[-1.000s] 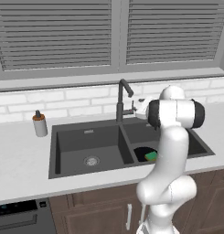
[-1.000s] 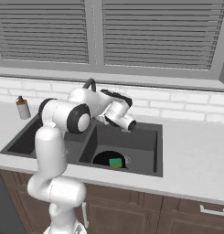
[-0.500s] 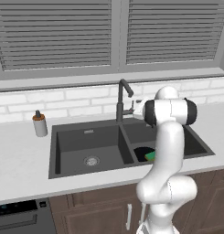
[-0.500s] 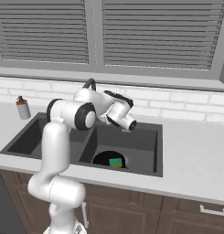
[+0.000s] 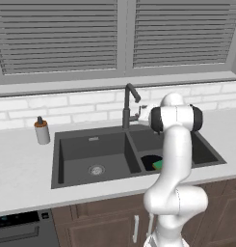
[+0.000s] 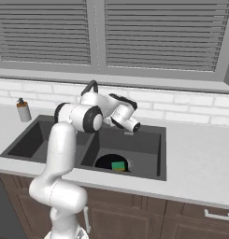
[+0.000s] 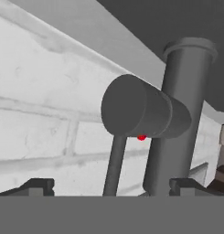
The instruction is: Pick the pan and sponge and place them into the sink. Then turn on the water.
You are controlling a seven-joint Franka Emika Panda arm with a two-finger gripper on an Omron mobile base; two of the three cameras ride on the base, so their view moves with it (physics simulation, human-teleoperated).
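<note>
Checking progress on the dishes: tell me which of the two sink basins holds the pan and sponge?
The right-hand basin, the one under the arm: the black pan lies on its floor with the green sponge on it. The left basin shows just its drain.

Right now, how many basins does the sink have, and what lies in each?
2. The left basin of the sink shows just its round drain. The right basin holds the pan with the sponge on it; the arm hides part.

Matt dark sink [image 5: 90, 149], seemingly metal faucet [image 5: 127, 103]
</note>
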